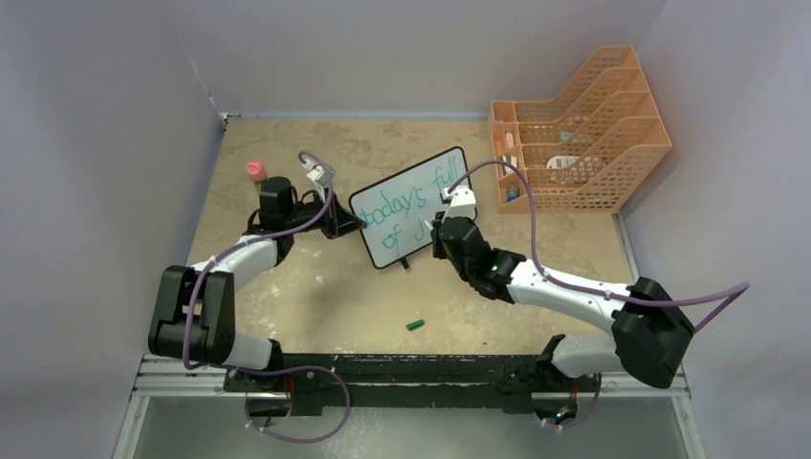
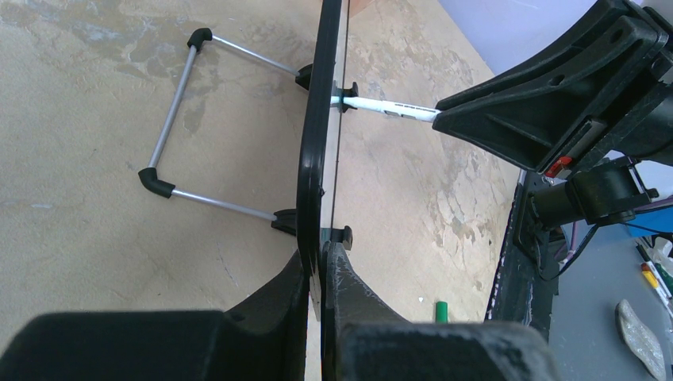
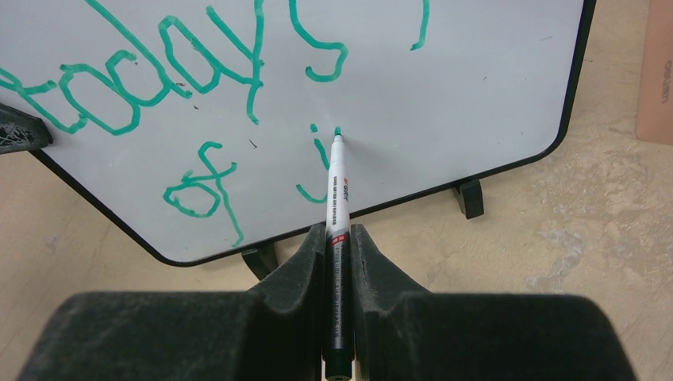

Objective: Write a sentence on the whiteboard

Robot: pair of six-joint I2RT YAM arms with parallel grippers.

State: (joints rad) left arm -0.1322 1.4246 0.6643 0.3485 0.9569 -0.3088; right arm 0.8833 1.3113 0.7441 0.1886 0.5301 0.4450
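Observation:
The whiteboard (image 1: pixel 411 206) stands tilted mid-table on its black feet, with green writing "today's full of j" on it. My left gripper (image 1: pixel 346 225) is shut on the whiteboard's left edge (image 2: pixel 321 198), seen edge-on in the left wrist view. My right gripper (image 1: pixel 442 229) is shut on a white marker (image 3: pixel 336 198). The marker's green tip (image 3: pixel 337 132) touches the whiteboard (image 3: pixel 444 95) just right of the "j". From the left wrist view the marker (image 2: pixel 389 108) meets the board's face from the right.
A green marker cap (image 1: pixel 415 324) lies on the table near the front edge, also seen in the left wrist view (image 2: pixel 440 310). An orange mesh file rack (image 1: pixel 579 129) stands at the back right. A pink-topped object (image 1: pixel 255 171) sits behind the left arm. The board's wire stand (image 2: pixel 171 131) sticks out behind it.

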